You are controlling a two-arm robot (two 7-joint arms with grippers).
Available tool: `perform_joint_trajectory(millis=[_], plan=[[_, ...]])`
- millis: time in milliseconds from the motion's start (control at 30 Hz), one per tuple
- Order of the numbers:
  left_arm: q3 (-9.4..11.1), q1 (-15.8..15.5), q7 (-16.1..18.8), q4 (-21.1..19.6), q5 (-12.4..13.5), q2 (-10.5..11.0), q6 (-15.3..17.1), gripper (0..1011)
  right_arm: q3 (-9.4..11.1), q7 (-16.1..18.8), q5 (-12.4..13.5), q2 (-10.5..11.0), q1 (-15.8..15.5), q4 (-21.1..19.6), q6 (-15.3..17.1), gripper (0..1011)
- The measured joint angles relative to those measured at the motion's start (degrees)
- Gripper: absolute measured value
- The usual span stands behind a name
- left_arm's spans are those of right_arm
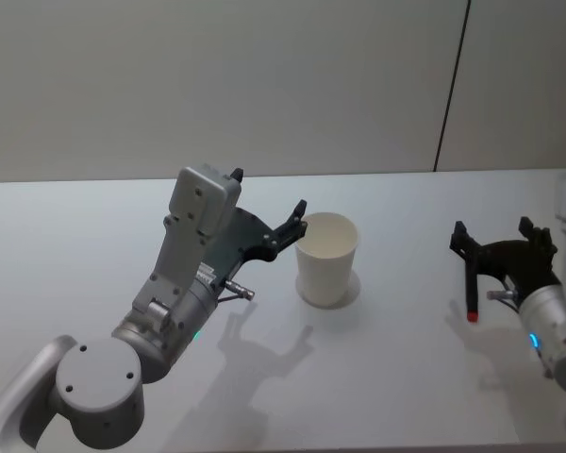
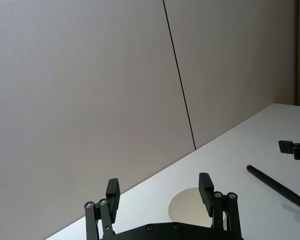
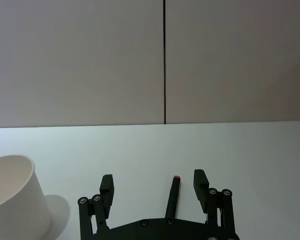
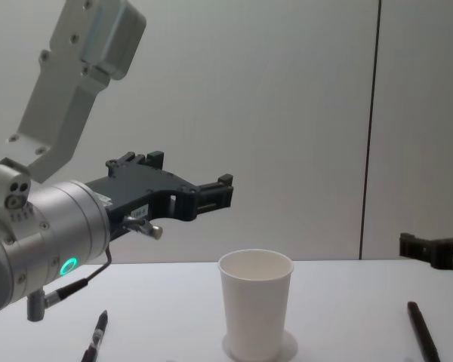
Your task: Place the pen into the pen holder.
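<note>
Your right gripper (image 1: 491, 236) hangs with its fingers spread and empty just above the pen (image 1: 472, 288). The pen lies flat on the table (image 1: 94, 226), well to the right of the upright cup (image 1: 326, 269). Your left gripper (image 1: 297, 225), also spread and empty, is raised beside the cup's left rim. A second pen (image 4: 98, 335) lies on the table under your left arm.

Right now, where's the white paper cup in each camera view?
Head view: cup, mid-table, just right of centre.
Chest view: cup at bottom centre, side-on.
Left wrist view: cup rim between the left gripper's fingers.
Right wrist view: cup beside the right gripper, outside its fingers.
Shared landmark: the dark vertical wall seam.
</note>
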Motion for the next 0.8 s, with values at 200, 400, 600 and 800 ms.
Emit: perform_joint_trajectory(millis=[200,400,600,800], plan=[[0.0,0.0,0.0,0.0,0.0,0.0,0.0,1004,-0.71,-4.44,-0.04,-2.32,1.48,1.96,1.79,1001],[0.0,0.0,0.0,0.0,0.0,0.0,0.0,1004,-0.94,-7.75,0.56,-3.84,2.6,3.69,3.14,1001],[0.0,0.0,0.0,0.0,0.0,0.0,0.0,1004,-0.87,-10.19,1.33,-5.24,4.15,6.58,4.28,1002],[0.0,0.0,0.0,0.0,0.0,0.0,0.0,1004,-0.59,-11.28,1.69,-6.48,6.26,10.82,4.87,1001]])
